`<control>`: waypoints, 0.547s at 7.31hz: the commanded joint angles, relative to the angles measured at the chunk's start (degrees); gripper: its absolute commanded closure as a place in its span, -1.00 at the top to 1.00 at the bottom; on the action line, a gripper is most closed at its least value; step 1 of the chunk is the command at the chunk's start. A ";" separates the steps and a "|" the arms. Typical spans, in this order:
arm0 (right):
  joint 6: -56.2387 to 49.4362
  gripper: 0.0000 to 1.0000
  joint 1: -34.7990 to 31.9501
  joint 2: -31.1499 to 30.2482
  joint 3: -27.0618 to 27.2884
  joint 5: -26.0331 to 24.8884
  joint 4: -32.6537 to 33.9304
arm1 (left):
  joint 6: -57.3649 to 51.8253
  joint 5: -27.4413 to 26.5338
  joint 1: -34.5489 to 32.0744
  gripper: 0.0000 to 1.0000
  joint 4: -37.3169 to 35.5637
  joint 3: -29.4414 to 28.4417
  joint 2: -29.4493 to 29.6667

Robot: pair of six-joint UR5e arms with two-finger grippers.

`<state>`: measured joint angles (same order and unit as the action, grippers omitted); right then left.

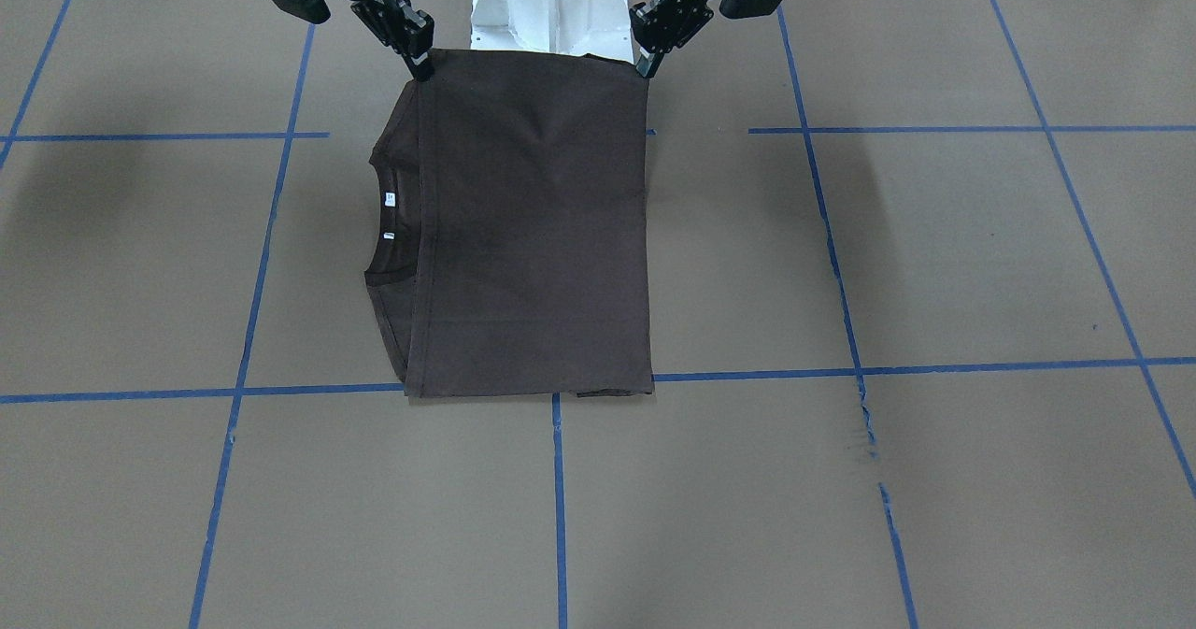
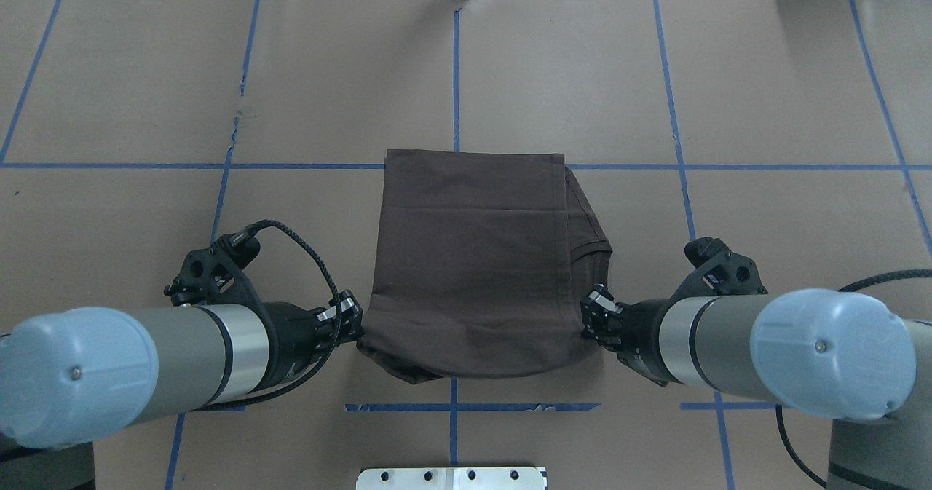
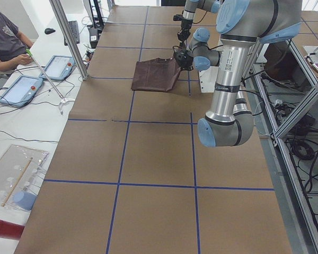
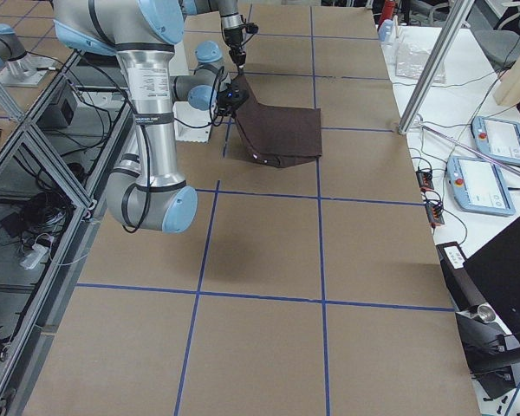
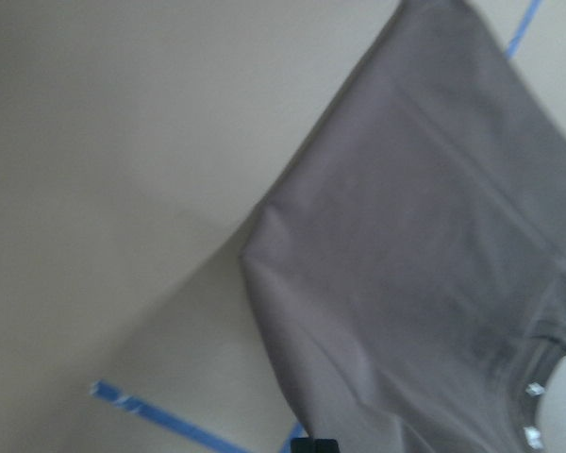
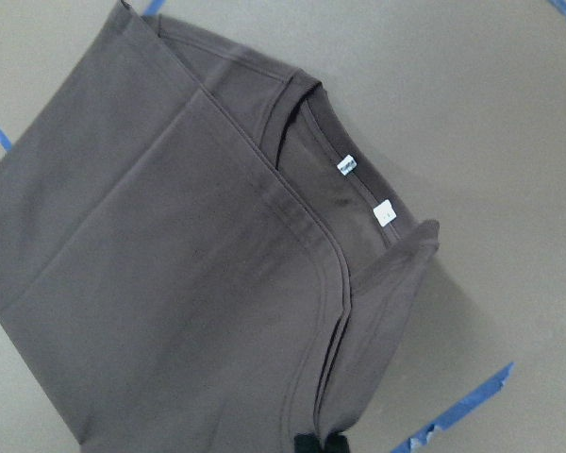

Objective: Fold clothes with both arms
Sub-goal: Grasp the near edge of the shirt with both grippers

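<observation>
At its near edge, left tool (image 2: 356,325) and right tool (image 2: 587,314) each pinch a corner of the smooth, rectangular-folded T-shirt (image 2: 470,271).

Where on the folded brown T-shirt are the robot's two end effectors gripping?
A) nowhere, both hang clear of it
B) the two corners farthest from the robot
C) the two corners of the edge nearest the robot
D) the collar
C: the left end effector and the right end effector each pinch one corner of the T-shirt at its near edge, which is raised off the table while the far edge lies flat.
</observation>
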<state>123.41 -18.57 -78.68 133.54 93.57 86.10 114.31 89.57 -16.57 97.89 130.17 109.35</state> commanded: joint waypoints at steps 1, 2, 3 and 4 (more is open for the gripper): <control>-0.10 -1.00 -6.63 4.74 -5.10 4.14 0.29 | -2.59 0.08 -4.51 -1.00 -1.03 -6.90 6.55; -0.10 -1.00 -8.13 6.59 -7.48 4.69 0.29 | -5.65 0.17 -6.27 -1.00 -0.95 -9.73 8.06; -0.19 -1.00 -9.63 8.26 -9.86 4.96 0.29 | -7.33 0.17 -7.76 -1.00 -0.77 -10.63 8.25; -0.36 -1.00 -11.21 9.93 -12.75 5.57 0.21 | -9.27 0.17 -9.08 -1.00 -0.68 -12.03 8.95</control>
<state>123.21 -27.80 -70.86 124.12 98.42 86.37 107.40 89.73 -23.93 97.09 119.95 117.40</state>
